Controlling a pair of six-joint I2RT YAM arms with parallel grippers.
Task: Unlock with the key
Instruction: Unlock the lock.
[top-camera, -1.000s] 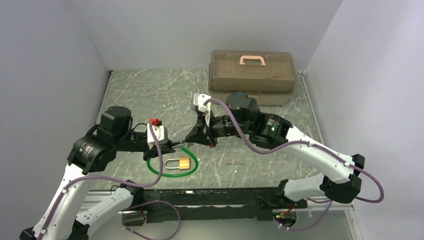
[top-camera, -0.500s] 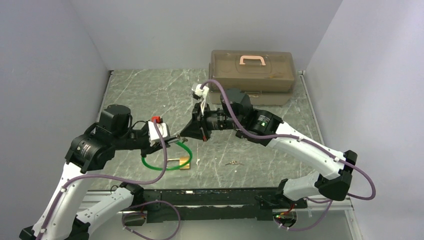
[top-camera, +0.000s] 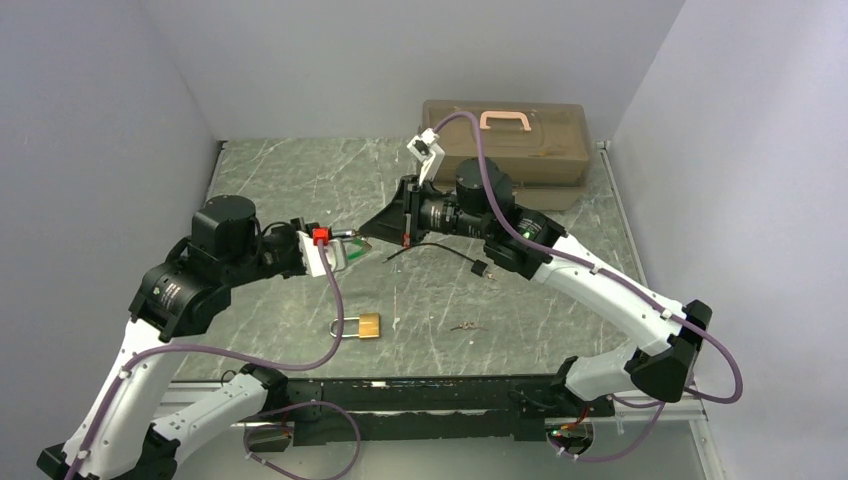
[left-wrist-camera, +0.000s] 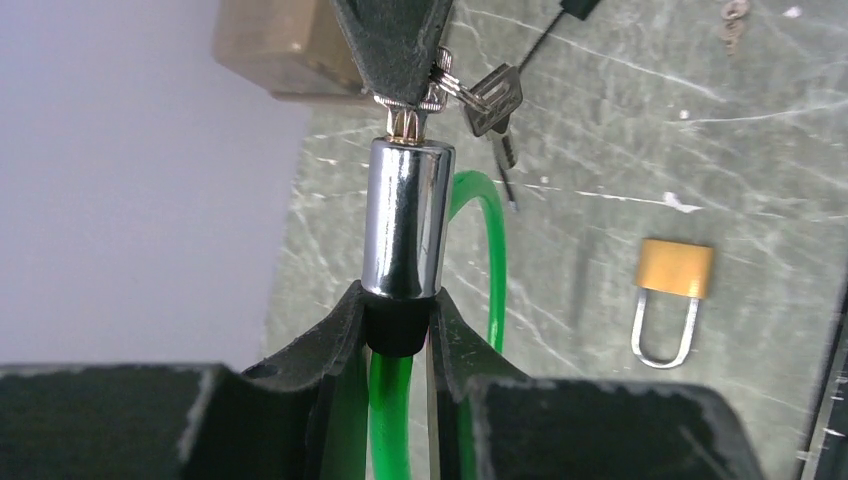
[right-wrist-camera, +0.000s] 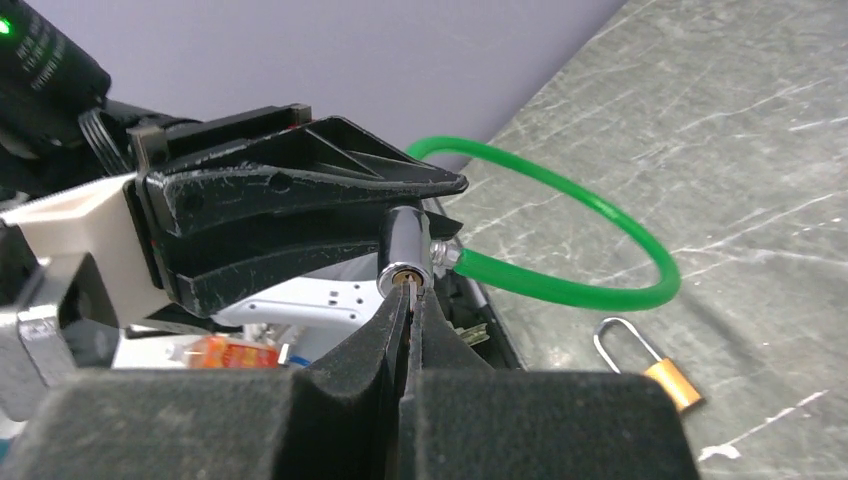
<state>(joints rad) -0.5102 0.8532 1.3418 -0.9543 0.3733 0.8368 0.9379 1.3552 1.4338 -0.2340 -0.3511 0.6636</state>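
Note:
My left gripper (left-wrist-camera: 400, 318) is shut on the black collar of a chrome lock cylinder (left-wrist-camera: 407, 220), which joins a green cable (left-wrist-camera: 494, 250) and is held above the table. Facing it, my right gripper (right-wrist-camera: 410, 300) is shut on the key (left-wrist-camera: 405, 122), whose blade sits in the keyhole at the cylinder's end (right-wrist-camera: 404, 270). The other keys of the bunch (left-wrist-camera: 490, 95) dangle beside it. In the top view the left gripper (top-camera: 345, 248) and right gripper (top-camera: 362, 233) meet tip to tip over the table's middle.
A brass padlock (top-camera: 358, 326) with a silver shackle lies on the table near the front. A second small bunch of keys (top-camera: 462, 326) lies to its right. A thin black rod (top-camera: 445, 252) lies under the right arm. A brown toolbox (top-camera: 505, 140) stands at the back.
Both arms have risen and moved toward the back together, carrying the cable lock. The green loop, which lay around the padlock, is now off the table. The padlock stayed put.

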